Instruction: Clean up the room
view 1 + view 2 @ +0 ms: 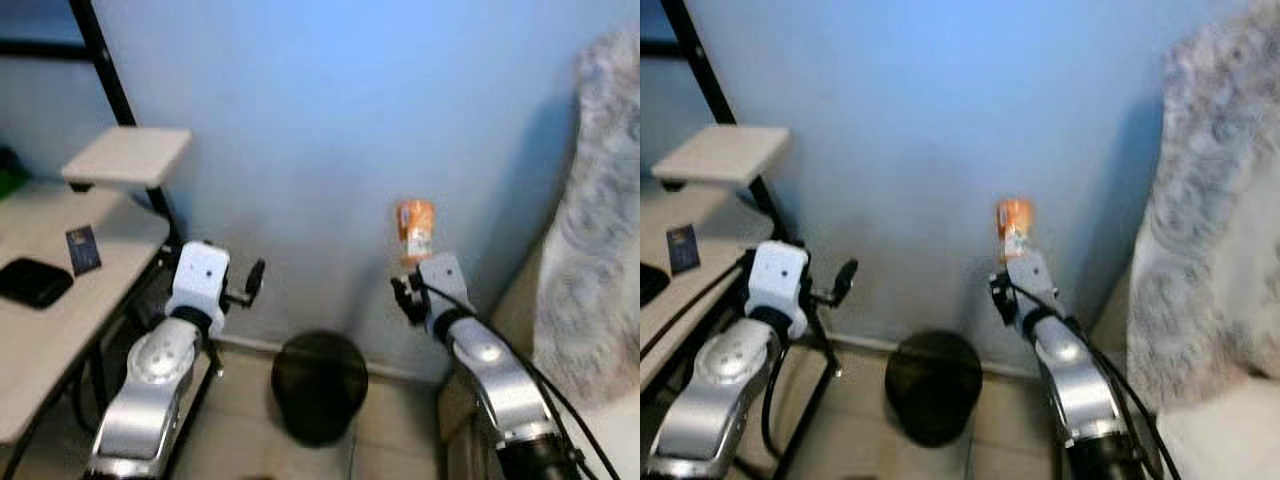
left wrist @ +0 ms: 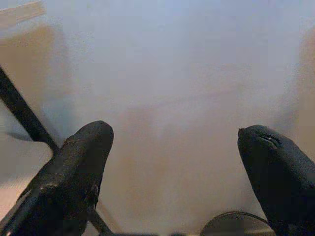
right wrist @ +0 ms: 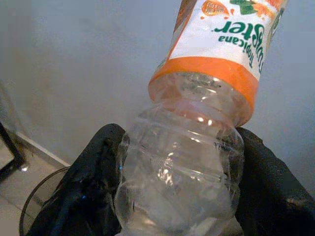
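Note:
An empty clear plastic bottle (image 1: 415, 228) with an orange label is held up before the blue wall, and my right gripper (image 1: 412, 268) is shut on its clear lower part (image 3: 179, 187). A round black bin (image 1: 319, 385) stands on the tiled floor against the wall, below the bottle and a little to its left. My left gripper (image 1: 252, 281) is raised beside the desk, open, with nothing between its fingers (image 2: 74, 172). The bin's rim (image 3: 34, 206) shows at the lower left in the right wrist view.
A light wooden desk (image 1: 60, 330) on a black frame stands at the left, carrying a black flat object (image 1: 33, 281) and a small dark card (image 1: 83, 249). A small raised shelf (image 1: 128, 155) sits above it. Patterned fabric (image 1: 595, 240) hangs at the right.

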`<state>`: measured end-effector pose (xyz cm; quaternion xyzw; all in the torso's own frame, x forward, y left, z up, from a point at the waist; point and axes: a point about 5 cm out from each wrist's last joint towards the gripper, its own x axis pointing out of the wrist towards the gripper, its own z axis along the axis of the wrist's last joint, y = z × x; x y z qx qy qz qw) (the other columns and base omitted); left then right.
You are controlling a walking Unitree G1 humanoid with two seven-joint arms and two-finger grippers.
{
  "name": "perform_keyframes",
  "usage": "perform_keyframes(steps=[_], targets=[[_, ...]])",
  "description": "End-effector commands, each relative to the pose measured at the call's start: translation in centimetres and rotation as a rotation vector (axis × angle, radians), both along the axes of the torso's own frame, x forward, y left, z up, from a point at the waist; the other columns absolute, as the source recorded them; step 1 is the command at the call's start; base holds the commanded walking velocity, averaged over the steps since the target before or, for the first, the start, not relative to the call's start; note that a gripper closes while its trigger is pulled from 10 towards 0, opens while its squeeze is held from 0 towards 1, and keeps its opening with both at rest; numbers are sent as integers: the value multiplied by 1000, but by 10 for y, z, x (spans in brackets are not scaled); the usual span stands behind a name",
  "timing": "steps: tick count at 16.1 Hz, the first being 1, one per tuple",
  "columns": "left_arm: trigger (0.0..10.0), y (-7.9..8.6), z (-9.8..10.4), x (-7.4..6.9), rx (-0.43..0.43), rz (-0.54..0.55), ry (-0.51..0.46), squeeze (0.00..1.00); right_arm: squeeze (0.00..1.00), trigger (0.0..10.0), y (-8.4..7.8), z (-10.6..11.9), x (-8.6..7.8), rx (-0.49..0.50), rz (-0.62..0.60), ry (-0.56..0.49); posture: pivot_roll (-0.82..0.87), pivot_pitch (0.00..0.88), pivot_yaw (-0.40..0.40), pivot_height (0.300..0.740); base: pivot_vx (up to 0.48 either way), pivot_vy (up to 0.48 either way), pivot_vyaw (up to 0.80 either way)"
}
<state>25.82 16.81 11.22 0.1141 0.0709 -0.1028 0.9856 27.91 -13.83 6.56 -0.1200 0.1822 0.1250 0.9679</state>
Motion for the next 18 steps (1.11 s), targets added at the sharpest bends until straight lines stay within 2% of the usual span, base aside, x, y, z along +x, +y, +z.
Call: perform_keyframes(steps=[1,3,4,6,7,10,11,14,16,18], targets=[[10000,7,3,1,20,17,-5,0,0,10000,12,-2,2,-39,83,18,152,0,29,740,379,0,0],[10000,5,0,0,21,-15,19,0,0,10000,18,-7,3,-114,193,44,151,0,30,740,356,0,0],[10000,1,-4,-2,20,-66,49,0,0,10000,19,-13,3,-152,235,83,151,0,29,740,0,0,0],[10000,-5,-14,-9,85,-264,132,0,0,10000,23,-34,1,-222,353,222,154,0,21,740,0,0,0],[10000,-5,-15,-10,109,-335,154,0,0,10000,23,-40,2,-254,374,254,155,0,18,740,0,0,0],[10000,-1,-26,-16,201,-602,311,0,0,10000,24,-63,7,-365,410,343,161,0,10,740,0,0,0],[10000,0,-27,-17,211,-647,344,0,0,10000,23,-66,10,-405,404,330,163,0,8,740,0,0,0],[10000,3,-29,-22,235,-782,444,0,0,10000,29,-63,21,-391,356,312,171,0,-2,740,0,0,0],[10000,5,-30,-23,269,-819,464,0,0,10000,32,-63,24,-423,351,306,174,0,-6,740,0,0,0],[10000,5,-30,-22,275,-824,455,0,0,10000,41,-64,24,-398,363,307,179,0,-18,740,0,0,0]])
